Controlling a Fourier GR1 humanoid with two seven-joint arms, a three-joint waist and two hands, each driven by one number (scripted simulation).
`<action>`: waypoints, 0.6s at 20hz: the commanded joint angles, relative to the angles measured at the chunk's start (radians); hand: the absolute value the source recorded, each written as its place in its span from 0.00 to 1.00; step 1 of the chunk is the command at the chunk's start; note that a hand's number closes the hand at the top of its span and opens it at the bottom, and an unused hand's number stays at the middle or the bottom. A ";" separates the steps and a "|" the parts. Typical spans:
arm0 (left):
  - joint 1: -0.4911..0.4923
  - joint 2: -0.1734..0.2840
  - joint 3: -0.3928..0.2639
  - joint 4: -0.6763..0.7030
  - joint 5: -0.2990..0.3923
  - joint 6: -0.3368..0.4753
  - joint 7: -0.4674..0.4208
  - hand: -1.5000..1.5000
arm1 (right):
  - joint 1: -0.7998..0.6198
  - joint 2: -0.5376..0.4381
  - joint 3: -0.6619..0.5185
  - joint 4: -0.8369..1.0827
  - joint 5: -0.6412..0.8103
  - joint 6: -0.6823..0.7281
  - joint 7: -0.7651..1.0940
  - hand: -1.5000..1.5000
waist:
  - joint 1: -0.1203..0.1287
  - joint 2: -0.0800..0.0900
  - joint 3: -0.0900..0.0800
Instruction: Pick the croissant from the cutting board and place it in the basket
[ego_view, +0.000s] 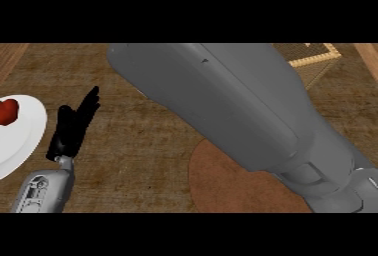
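The brown cutting board (221, 187) lies at the lower middle of the counter, partly under my right forearm (244, 115). No croissant shows on its visible part. The woven basket (319, 56) sits at the upper right, mostly hidden behind that forearm. The forearm runs from the lower right corner up to the top edge, where its hand is cut off from view. My left hand (72, 127) rests open at the left with its fingers pointing up, holding nothing.
A white plate (22, 140) with a red item (8, 112) on it sits at the left edge, just beside my left hand. Wooden counter borders show at the top left and top right corners.
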 joint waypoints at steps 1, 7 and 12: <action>-0.018 0.003 0.000 -0.028 -0.007 0.007 0.037 0.50 | -0.104 -0.060 -0.057 0.105 0.019 0.062 0.020 1.00 | -0.006 -0.001 0.000; 0.000 0.002 0.007 0.000 -0.004 0.003 0.003 0.50 | -0.133 -0.112 0.059 0.286 0.134 0.192 0.011 1.00 | -0.003 0.004 -0.001; -0.080 -0.001 0.011 0.016 0.002 0.000 0.044 0.50 | -0.140 -0.219 0.022 0.389 0.117 0.324 -0.081 1.00 | -0.010 0.006 0.000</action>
